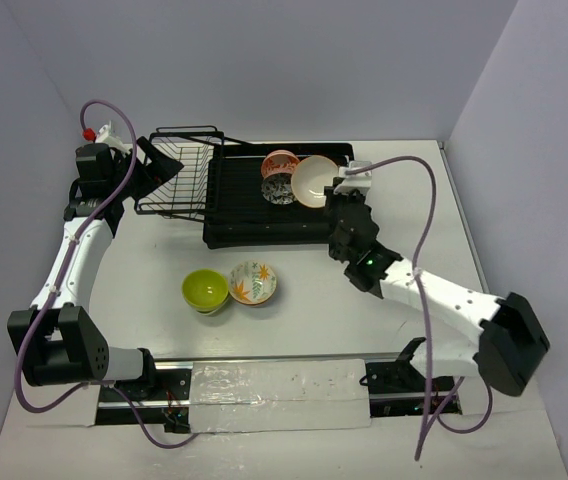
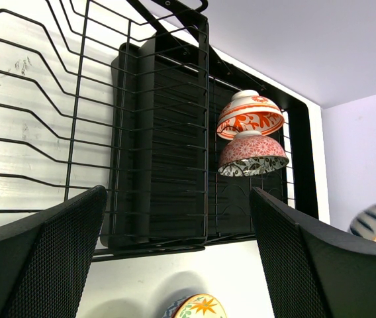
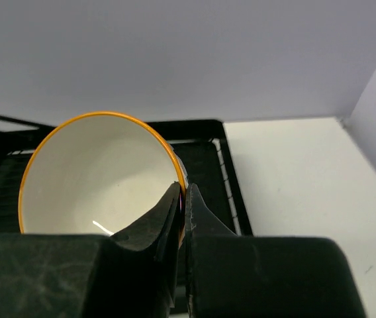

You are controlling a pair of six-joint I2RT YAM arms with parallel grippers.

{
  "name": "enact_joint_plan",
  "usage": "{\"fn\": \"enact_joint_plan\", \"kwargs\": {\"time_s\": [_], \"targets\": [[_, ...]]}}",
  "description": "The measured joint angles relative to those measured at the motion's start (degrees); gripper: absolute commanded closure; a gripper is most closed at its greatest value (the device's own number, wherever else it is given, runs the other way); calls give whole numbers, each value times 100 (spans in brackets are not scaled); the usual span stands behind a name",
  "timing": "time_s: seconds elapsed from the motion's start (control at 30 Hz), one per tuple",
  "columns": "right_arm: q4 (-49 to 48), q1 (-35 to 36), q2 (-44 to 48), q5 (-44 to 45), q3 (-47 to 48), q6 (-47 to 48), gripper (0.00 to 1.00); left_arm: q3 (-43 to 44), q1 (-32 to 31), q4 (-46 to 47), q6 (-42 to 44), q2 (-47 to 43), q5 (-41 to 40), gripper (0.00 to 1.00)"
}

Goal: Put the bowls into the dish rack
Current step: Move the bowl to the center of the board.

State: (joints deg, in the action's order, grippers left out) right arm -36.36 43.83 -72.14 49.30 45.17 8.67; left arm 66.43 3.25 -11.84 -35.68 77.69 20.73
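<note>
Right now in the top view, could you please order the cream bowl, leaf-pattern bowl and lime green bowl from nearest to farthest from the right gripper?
From the right gripper:
1. cream bowl, pinched by its rim over the dish rack.
2. leaf-pattern bowl, on the table, nearer the arms.
3. lime green bowl, beside it, further left.

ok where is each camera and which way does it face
Top external: above and behind the arms, looking down on the table; both arms, dish rack, green bowl.
Left wrist: on the left arm, facing the wire basket and rack tray; open left tool frames it.
Right wrist: over the rack, facing the back wall; right tool shut on the cream bowl.
Shared: top and right wrist both show that bowl.
</note>
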Motion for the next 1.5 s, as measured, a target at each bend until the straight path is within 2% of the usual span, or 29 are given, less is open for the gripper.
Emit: {"fn": "enact_joint_plan", "kwargs": {"time_s": [0.1, 0.3, 0.47, 0.63, 0.97, 1.23, 1.5], "targets": [[1814, 11, 450, -280, 396, -1069, 100, 0, 0, 0, 0, 0, 0, 6], [4402, 55, 1200, -1040, 708, -2605, 100, 0, 0, 2, 2, -2, 2, 6], [5987, 74, 1469, -1499, 734, -3300, 100, 0, 0, 7, 0, -33, 2, 6], [7051, 122, 1488, -2006, 732, -3659, 100, 0, 0, 9, 0, -35, 2, 6], [7591, 136, 1923, -2669, 177, -3873, 100, 0, -33, 7, 2, -37, 0, 6], [7350, 140, 1845, -2983, -527, -3864, 100, 0, -149, 2, 9, -37, -13, 6], [6872, 140, 1447, -3200, -638, -3797, 100, 0, -199, -4, 52, -37, -116, 5]]}}
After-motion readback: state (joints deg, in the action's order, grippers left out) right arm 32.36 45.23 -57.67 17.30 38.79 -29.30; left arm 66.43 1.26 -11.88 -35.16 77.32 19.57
